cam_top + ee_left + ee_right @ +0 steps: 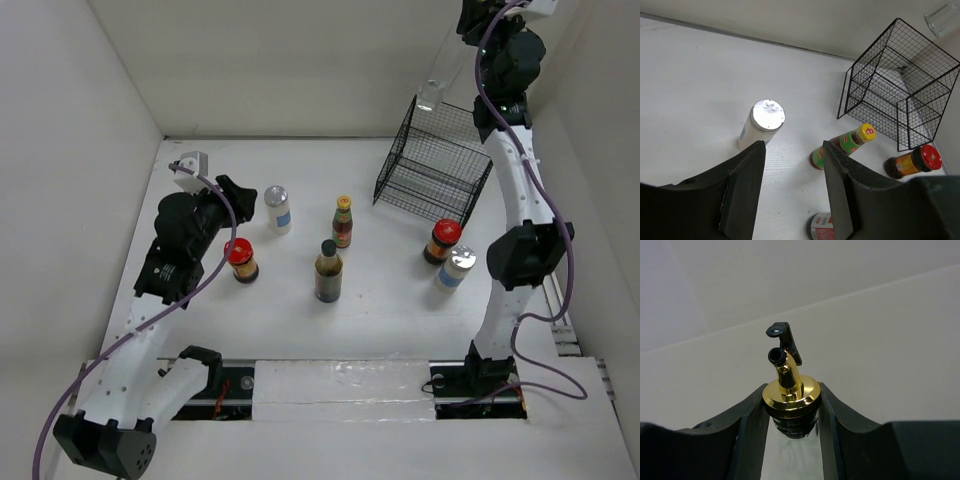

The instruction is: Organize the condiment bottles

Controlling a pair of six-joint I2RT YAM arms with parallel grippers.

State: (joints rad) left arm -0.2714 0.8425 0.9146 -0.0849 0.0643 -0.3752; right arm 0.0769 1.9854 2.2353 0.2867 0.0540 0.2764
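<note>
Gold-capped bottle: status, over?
Right gripper shut on gold-capped bottle, held high beside black wire basket. Left gripper open, empty. Other six bottles standing outside basket, none seen in the way.

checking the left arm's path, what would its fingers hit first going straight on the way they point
Probably the back wall, passing well above the white shaker with the silver lid, standing just ahead, a little left of the gap between the left fingers; depth is unclear.
</note>
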